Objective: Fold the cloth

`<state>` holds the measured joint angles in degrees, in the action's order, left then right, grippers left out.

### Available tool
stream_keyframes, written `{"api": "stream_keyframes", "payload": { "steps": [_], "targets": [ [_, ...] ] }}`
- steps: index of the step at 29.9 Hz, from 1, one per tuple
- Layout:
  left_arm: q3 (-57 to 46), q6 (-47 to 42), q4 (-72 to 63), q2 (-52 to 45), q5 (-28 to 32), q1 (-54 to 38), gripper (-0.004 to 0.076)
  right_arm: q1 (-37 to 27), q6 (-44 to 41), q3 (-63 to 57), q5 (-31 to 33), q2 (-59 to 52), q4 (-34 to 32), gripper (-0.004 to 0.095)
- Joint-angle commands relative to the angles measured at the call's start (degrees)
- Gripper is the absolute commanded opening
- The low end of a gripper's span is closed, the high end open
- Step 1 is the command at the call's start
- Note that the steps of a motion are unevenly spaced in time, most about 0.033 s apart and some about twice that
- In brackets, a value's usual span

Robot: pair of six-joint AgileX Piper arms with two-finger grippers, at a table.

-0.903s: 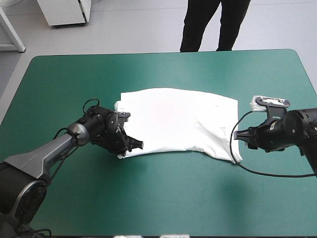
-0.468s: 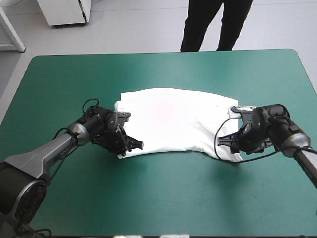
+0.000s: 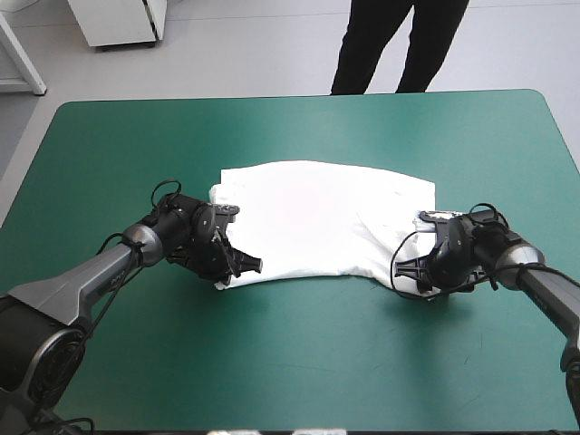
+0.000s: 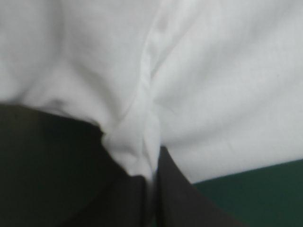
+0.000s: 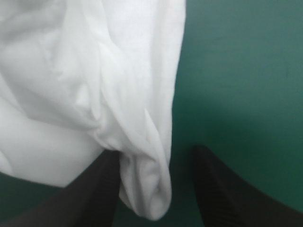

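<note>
The white T-shirt [image 3: 317, 217] lies flat in the middle of the table as a wide rectangle. My left gripper [image 3: 250, 265] sits at its near-left corner. In the left wrist view the left gripper [image 4: 152, 165] has its black fingers all but shut, with a ridge of the T-shirt [image 4: 213, 85] pinched between them. My right gripper [image 3: 401, 270] is low at the near-right corner. There the right gripper [image 5: 156, 158] stands open, and a hanging fold of the T-shirt [image 5: 137, 109] lies between its fingers, close to one finger [image 5: 102, 184].
The teal-green cover [image 3: 299, 362] reaches well past the shirt on every side, widest toward the table's left edge.
The right arm has swung in from the table's right side and dropped to the shirt's near-right corner. The left gripper and the shirt have kept their places.
</note>
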<state>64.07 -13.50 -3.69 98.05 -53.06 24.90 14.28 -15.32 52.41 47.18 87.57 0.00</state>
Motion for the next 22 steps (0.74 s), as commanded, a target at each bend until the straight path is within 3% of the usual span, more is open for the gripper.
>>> {"api": "stream_keyframes", "payload": {
  "steps": [1, 4, 9, 22],
  "targets": [
    [-0.2, 0.0, 0.0, -0.1, 0.7, 0.1, -0.0006, 0.0, -0.4, -2.2, -4.6, -1.2, 0.9, 0.0465],
    [-0.2, 0.0, 0.0, -0.1, 0.7, 0.1, -0.0006, 0.0, -1.1, -3.7, -4.6, -1.2, 1.2, 0.0375],
    [-0.2, 0.0, 0.0, -0.1, 0.7, 0.1, -0.0006, 0.0, 1.1, -4.2, -4.2, -1.2, 3.9, -0.0015],
    [-0.1, -0.3, 3.2, -11.1, 1.0, 0.0, -0.001, 0.0, 3.4, 8.7, 4.3, -7.1, 1.3, -0.0017]
  ]
}}
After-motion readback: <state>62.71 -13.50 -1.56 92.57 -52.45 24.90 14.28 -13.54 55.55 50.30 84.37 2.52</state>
